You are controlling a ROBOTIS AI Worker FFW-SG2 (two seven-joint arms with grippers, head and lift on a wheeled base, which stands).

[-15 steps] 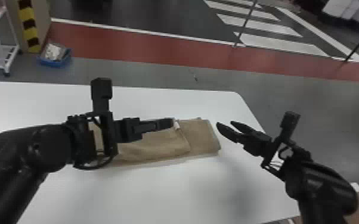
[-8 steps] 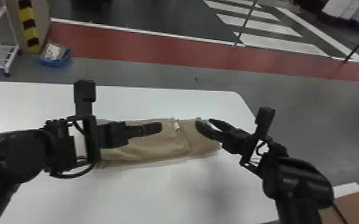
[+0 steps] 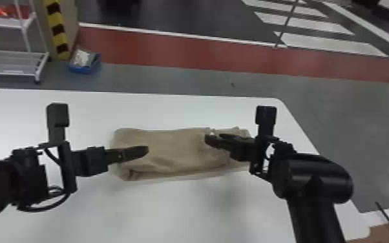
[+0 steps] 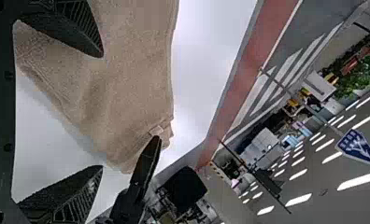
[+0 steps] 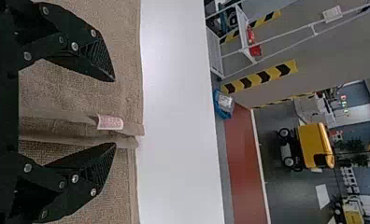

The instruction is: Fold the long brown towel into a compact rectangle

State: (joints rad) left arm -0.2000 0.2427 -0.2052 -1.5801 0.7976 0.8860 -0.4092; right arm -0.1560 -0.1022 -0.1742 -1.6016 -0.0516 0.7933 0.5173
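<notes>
Towel (image 3: 171, 148), partly folded, on a white table (image 3: 171, 210). The left gripper (image 4: 102, 111), fingers spread, is over its left end; the right gripper (image 5: 114, 112), also spread, straddles a layered edge (image 5: 129, 129), seemingly to pinch it for folding.

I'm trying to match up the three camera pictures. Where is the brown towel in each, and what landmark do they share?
Head view: towel near mid-picture, on the white table.
Left wrist view: towel beyond the left hand's parted fingers.
Right wrist view: towel beyond the right hand, label between its fingers.
Shared landmark: red floor strip.
</notes>
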